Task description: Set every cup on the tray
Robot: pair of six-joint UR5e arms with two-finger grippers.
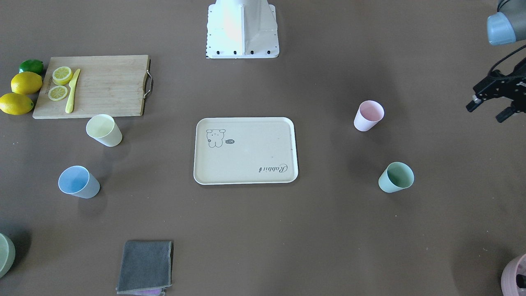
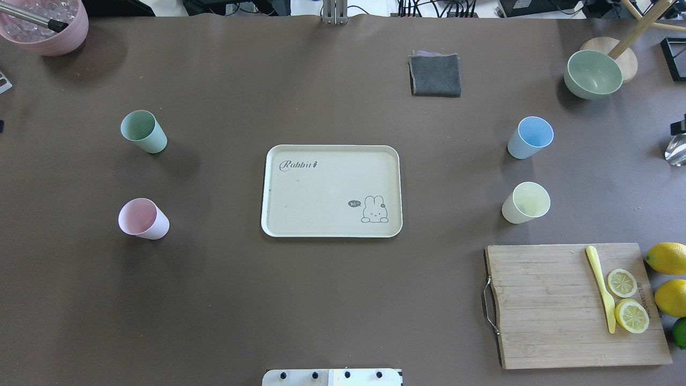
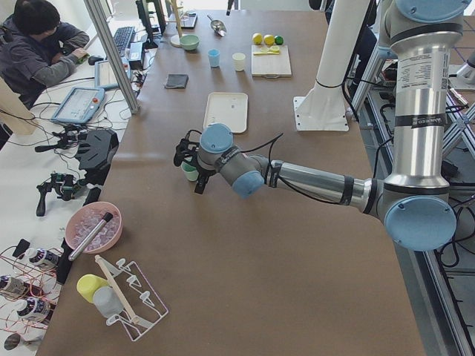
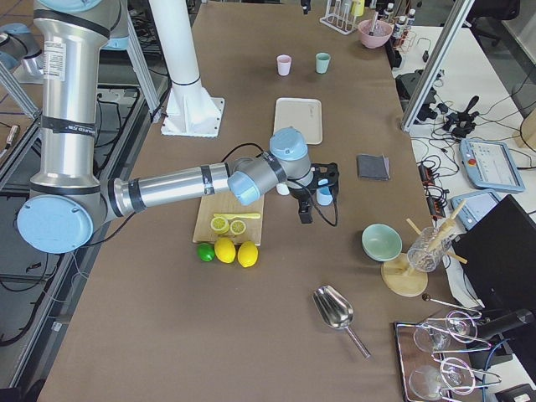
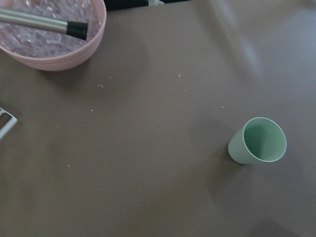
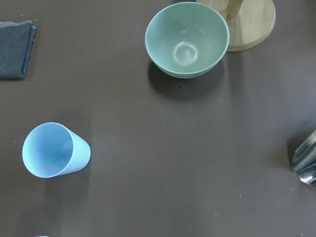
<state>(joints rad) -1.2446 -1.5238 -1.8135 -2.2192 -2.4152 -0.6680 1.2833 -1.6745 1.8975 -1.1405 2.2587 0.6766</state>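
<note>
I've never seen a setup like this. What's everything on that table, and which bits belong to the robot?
tray: one, cream, table centre, no cups on it
green cup, pink cup: one each, robot's left
blue cup, yellow cup: one each, robot's right
cutting board: one, wooden, near right
lemon slices: two, yellow, on the board
knife: one, yellow, beside the slices
lemons: two, yellow, beside the board
lime: one, green, by the lemons
cloth: one, grey, far side
green bowl: one, far right
pink bowl: one, far left
scoop: one, metal, right end
left gripper: black, jaws apart, left end
right gripper: black, near the blue cup, jaws apart
</note>
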